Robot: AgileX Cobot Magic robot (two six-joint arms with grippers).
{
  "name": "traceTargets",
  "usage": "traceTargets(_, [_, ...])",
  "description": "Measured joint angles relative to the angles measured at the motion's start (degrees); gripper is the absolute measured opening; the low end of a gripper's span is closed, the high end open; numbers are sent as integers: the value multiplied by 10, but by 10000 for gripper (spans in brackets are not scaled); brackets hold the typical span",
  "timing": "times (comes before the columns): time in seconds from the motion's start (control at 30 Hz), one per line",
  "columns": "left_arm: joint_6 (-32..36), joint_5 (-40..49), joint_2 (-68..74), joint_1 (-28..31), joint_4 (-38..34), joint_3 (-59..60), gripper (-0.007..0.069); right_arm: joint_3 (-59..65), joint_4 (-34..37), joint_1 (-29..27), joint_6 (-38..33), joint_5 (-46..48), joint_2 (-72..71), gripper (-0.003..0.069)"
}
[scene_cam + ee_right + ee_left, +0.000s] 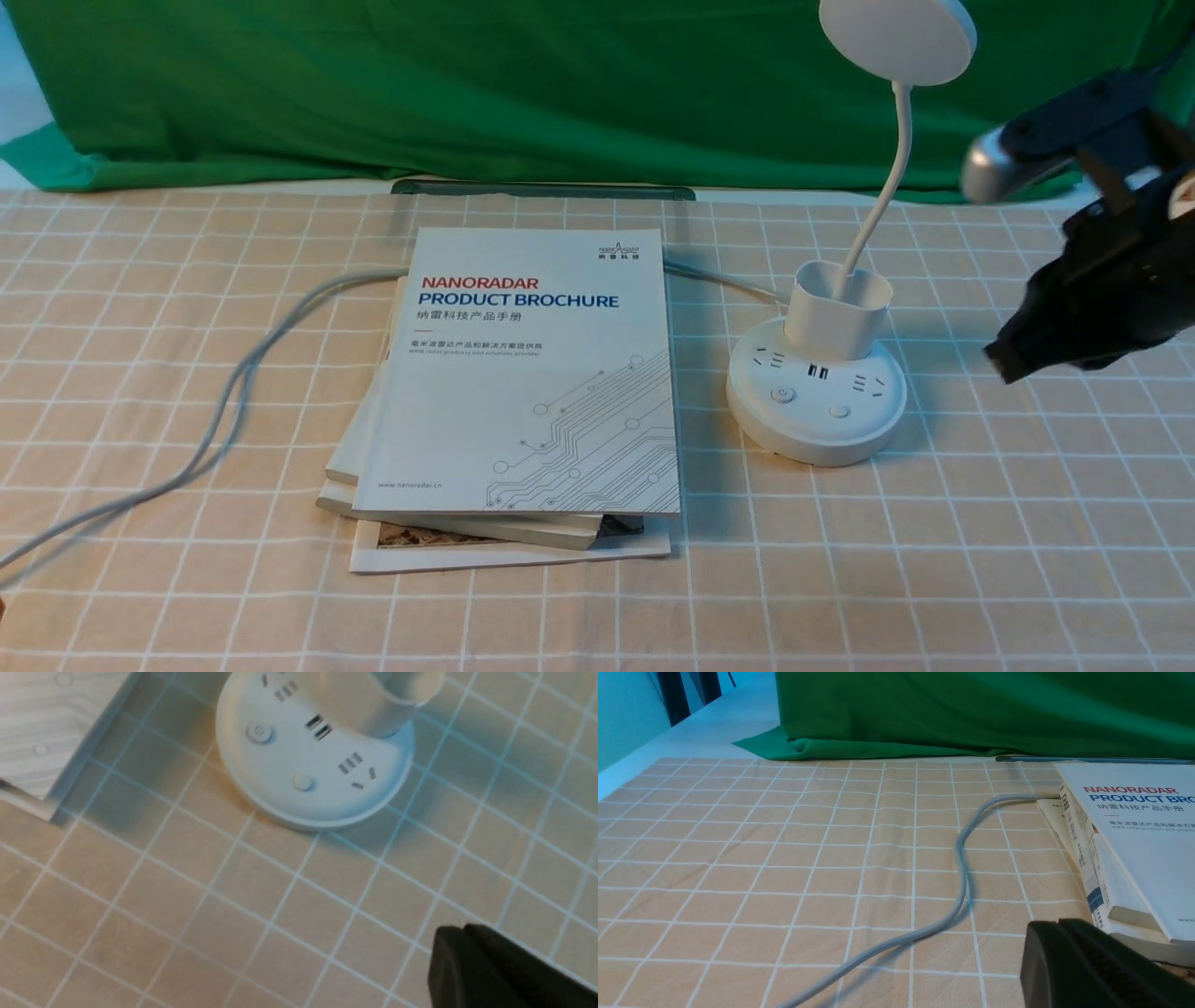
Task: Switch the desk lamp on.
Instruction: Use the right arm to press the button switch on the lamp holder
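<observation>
The white desk lamp [834, 322] stands right of the books on the checked cloth. Its flat disc head [898, 35] tops a thin bent neck [887, 177] that rises from a cup-shaped holder [836, 308]. The round base [815, 397] carries sockets and two buttons [782, 395], and shows again as the base [314, 753] in the right wrist view. My right gripper [1001, 362] hangs shut and empty in the air just right of the base; its tip [460, 930] points at the cloth. My left gripper [1057, 924] is shut and empty, high over the cloth beside the books.
A stack of books and brochures [523, 392] lies mid-table, left of the lamp. The lamp's grey cable [233, 392] snakes from behind the books to the near left edge. A green cloth [467, 84] covers the back, with a dark strip [541, 189] before it.
</observation>
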Motion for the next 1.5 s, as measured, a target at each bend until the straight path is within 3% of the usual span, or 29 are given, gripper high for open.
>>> traceTargets(0.33, [0,0,0,0,0,0,21,-7,2,24,0,-79,153,29])
traceTargets(0.8, [0,0,0,0,0,0,21,-13,0,40,0,-188,211,29])
traceTargets(1.5, [0,0,0,0,0,0,21,-13,0,41,0,-217,238,30])
